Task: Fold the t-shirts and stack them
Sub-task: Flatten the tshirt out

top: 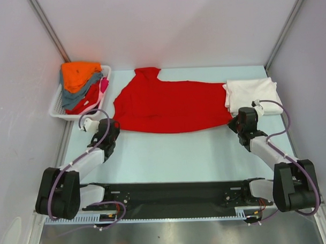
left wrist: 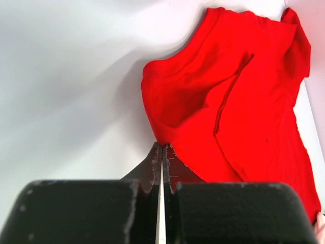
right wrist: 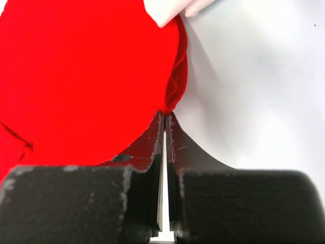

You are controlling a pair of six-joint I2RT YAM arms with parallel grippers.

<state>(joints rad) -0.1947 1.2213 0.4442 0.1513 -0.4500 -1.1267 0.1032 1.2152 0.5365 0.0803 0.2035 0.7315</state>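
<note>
A plain bright red t-shirt [top: 168, 106] lies spread across the middle of the table, its near edge drawn straight between my two grippers. My left gripper [top: 116, 125] is shut on its near left corner; in the left wrist view the closed tips [left wrist: 162, 147] meet the red cloth [left wrist: 244, 101]. At the near right corner my right gripper [top: 234, 123] pinches a small fold of the shirt [right wrist: 81, 76] between closed tips [right wrist: 165, 114]. A folded cream-white t-shirt [top: 252, 95] lies at the right, and its corner [right wrist: 167, 10] overlaps the red one.
A white mesh basket [top: 55, 107] at the back left holds an orange shirt [top: 80, 73], a grey-teal one [top: 84, 90] and a red one with pink trim [top: 92, 97]. Pale walls close in the table on the left, back and right.
</note>
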